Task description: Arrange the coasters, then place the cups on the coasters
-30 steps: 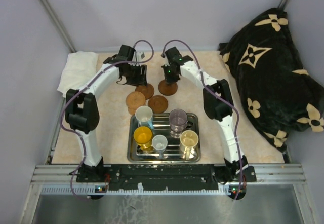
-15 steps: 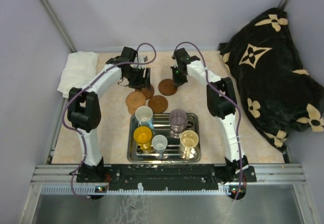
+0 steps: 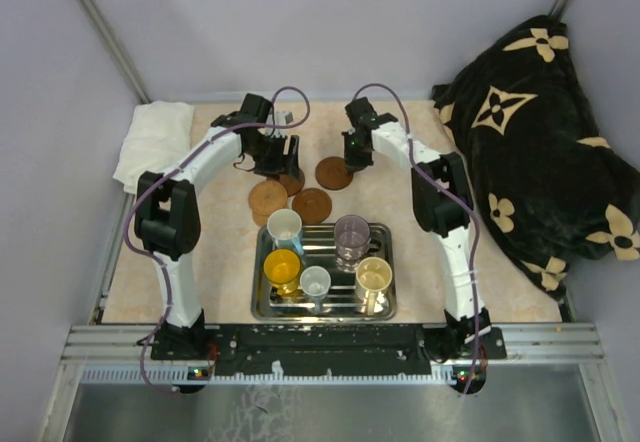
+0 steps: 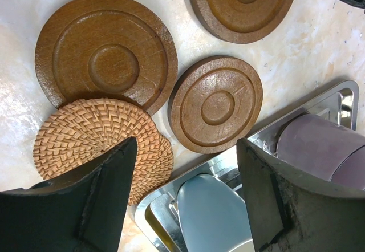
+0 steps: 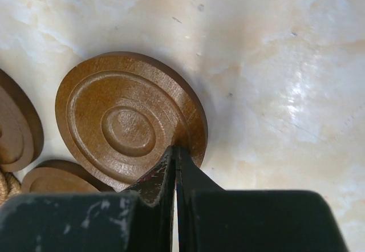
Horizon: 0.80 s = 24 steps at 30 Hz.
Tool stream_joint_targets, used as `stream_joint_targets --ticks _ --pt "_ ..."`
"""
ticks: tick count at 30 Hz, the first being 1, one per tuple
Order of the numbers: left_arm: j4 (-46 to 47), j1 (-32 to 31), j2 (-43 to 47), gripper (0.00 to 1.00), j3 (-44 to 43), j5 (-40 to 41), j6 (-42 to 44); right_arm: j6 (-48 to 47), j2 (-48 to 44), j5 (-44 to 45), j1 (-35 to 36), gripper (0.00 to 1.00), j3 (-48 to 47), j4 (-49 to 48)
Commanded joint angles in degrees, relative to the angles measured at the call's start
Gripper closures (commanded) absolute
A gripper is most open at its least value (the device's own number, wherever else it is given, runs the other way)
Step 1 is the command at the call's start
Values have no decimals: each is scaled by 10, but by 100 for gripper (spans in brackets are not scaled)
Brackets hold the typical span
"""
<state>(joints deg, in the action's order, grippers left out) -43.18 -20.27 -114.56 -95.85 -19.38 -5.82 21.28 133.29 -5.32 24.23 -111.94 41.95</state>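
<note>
Three wooden coasters lie on the table beyond the tray: a large one [image 4: 105, 52] [image 3: 291, 181], a middle one [image 4: 215, 104] [image 3: 312, 204] and a far one [image 4: 242, 4] [image 3: 333, 172] [image 5: 131, 126]. Two woven coasters [image 4: 94, 141] [image 3: 267, 198] overlap beside them. The cups stand in the steel tray [image 3: 385, 262]: light blue [image 3: 285, 227] [image 4: 214, 212], purplish-grey [image 3: 351, 234] [image 4: 319, 149], yellow [image 3: 282, 265], small grey-white [image 3: 315, 282], cream [image 3: 373, 277]. My left gripper [image 3: 278, 158] [image 4: 187, 149] hangs open and empty above the coasters. My right gripper [image 3: 356, 154] [image 5: 175, 149] is shut, its tips at the far coaster's edge.
A folded white cloth [image 3: 155, 137] lies at the table's far left corner. A dark floral blanket [image 3: 540, 132] is heaped along the right side. Grey walls close in the back and left.
My left gripper's jaws have spread wider and it has shifted slightly right. My right gripper, still shut, has drawn off the far coaster's middle to its right edge.
</note>
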Motion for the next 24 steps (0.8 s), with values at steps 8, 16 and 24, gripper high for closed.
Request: stream_joint_targets --ticks 8,16,24 --pt "-5 -5 -3 21 -14 -8 13 51 -35 120 -59 100 102 76" --pt "-8 -4 -3 20 -19 -7 17 89 -74 160 -98 100 159 61" --pt "-8 -5 -8 20 -25 -6 21 110 -75 167 -145 100 160 58"
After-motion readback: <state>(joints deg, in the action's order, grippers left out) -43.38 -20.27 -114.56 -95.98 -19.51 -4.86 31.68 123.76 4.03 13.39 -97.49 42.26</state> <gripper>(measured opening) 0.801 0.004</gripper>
